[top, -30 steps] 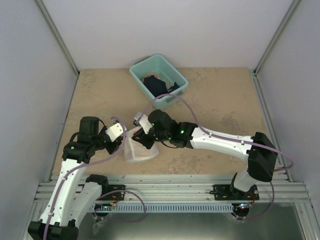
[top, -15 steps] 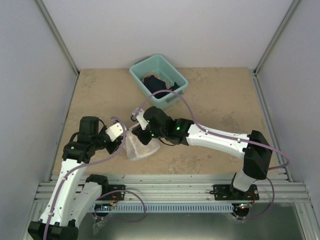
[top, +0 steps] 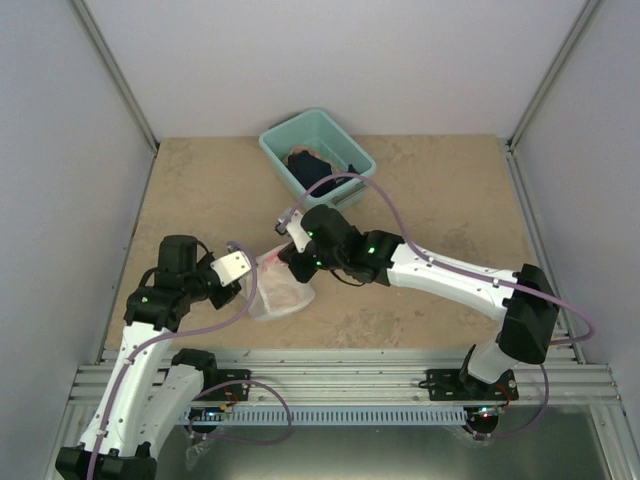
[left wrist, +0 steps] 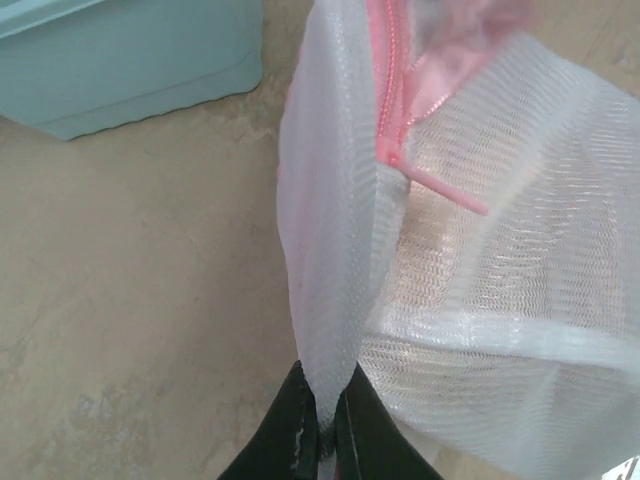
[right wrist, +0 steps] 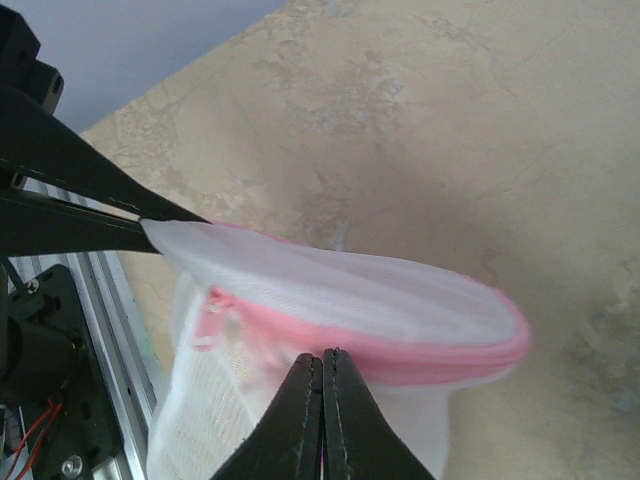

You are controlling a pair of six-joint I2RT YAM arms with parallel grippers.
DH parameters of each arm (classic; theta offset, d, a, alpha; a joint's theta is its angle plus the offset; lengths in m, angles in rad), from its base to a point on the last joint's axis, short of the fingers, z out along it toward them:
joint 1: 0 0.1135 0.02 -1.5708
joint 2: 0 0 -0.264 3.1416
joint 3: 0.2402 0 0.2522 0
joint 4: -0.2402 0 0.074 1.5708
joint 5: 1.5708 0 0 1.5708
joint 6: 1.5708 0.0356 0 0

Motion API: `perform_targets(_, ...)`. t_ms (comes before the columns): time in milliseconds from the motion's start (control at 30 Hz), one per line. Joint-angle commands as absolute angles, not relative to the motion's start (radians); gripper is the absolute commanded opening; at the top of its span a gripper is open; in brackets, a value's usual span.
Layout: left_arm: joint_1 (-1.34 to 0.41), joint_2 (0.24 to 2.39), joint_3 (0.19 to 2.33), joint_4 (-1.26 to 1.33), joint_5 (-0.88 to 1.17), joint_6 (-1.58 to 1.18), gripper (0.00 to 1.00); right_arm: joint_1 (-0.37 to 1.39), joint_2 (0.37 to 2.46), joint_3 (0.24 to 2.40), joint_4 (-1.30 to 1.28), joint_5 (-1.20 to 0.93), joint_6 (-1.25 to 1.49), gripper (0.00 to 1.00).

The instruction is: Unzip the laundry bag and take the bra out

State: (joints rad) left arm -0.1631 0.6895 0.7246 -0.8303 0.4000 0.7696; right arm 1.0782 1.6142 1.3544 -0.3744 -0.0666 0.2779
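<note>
The laundry bag (top: 278,293) is white mesh with a pink zipper band and hangs just above the table between both grippers. My left gripper (left wrist: 325,425) is shut on a fold of its mesh; it also shows in the top view (top: 250,276) and the right wrist view (right wrist: 140,218). My right gripper (right wrist: 322,358) is shut, its tips pinching the bag at the lower edge of the pink band (right wrist: 400,345). The zipper (left wrist: 388,90) is partly parted, with its pull tab (left wrist: 440,190) hanging free. Pink fabric shows inside the bag (left wrist: 455,25), blurred.
A teal plastic bin (top: 290,125) holding dark clothes stands at the back centre, and its wall shows in the left wrist view (left wrist: 130,60). The aluminium rail (top: 340,375) runs along the near table edge. Grey walls close in both sides.
My right arm swung its wrist to the right and back while staying over the bag. The bag shifted slightly and now shows more pink. My left gripper stayed almost in place.
</note>
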Motion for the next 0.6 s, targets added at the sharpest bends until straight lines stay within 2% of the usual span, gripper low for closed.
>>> perform_targets(0,-0.167,0.670,0.709,-0.810,0.361,0.889,0.00,1.029,1.571,1.303,-0.397,-0.150,0.239,0.00)
perform_targets(100,-0.167,0.673,0.715,-0.799,0.365,0.887,0.00,1.015,1.562,1.285,-0.384,-0.221,0.213,0.00)
perform_targets(233,-0.169,0.683,0.736,-0.779,0.424,0.753,0.00,1.042,1.541,1.282,-0.344,-0.267,0.194,0.01)
perform_targets(433,-0.173,0.687,0.741,-0.787,0.485,0.620,0.00,1.197,1.467,1.212,-0.177,-0.031,0.210,0.10)
perform_targets(567,-0.173,0.689,0.748,-0.788,0.504,0.581,0.00,1.234,1.493,1.182,-0.122,0.081,0.280,0.14)
